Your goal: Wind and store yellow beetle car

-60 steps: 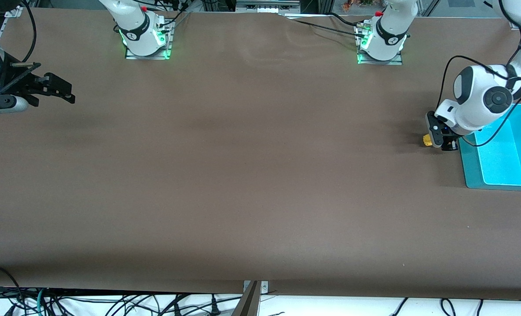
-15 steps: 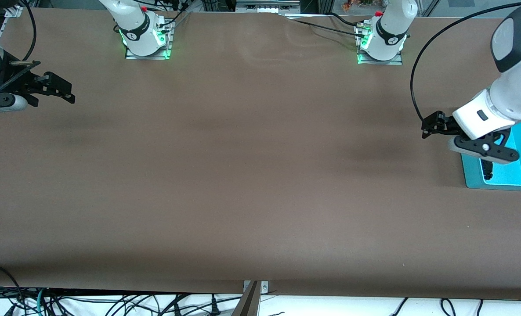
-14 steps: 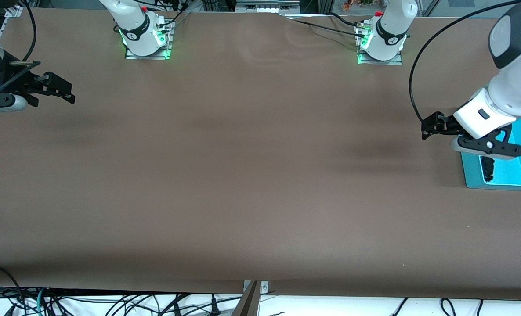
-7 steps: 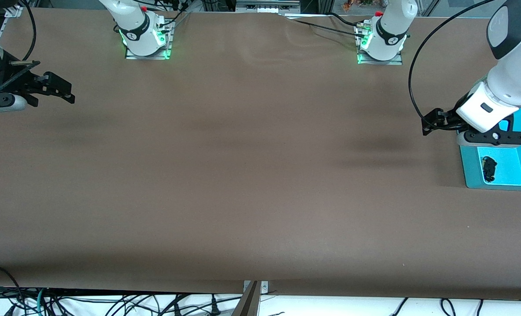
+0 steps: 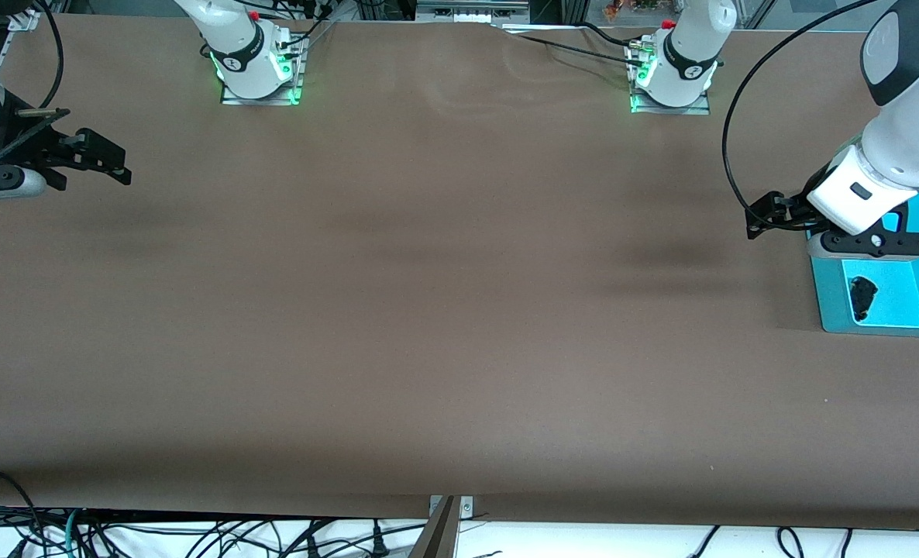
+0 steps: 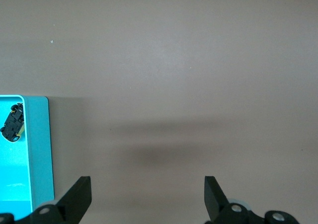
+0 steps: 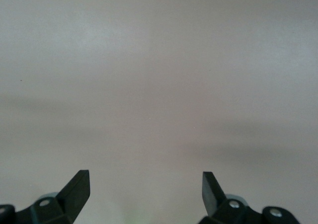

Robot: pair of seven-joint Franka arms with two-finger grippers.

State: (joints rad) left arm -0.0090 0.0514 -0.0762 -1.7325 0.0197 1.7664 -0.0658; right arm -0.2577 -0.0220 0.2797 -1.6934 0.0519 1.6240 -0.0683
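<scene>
The yellow beetle car [image 5: 862, 297] lies in the turquoise bin [image 5: 831, 304] at the left arm's end of the table, in the corner nearest the front camera. Its black underside faces up; the left wrist view shows the car [image 6: 13, 122] with a sliver of yellow. My left gripper [image 5: 762, 215] hangs open and empty over bare table beside the bin, toward the right arm's end. From the left wrist, the left gripper [image 6: 147, 194] has only table between its fingers. My right gripper [image 5: 115, 159] waits open at the right arm's end; the right gripper [image 7: 146, 189] holds nothing.
Brown table [image 5: 428, 310] spreads between the two arms. Both arms reach in from the table's two short ends. The bin's wall [image 6: 42, 149] stands close to the left gripper's finger. Cables hang below the table's front edge.
The left arm has put the car into the bin and risen. The right arm has not moved.
</scene>
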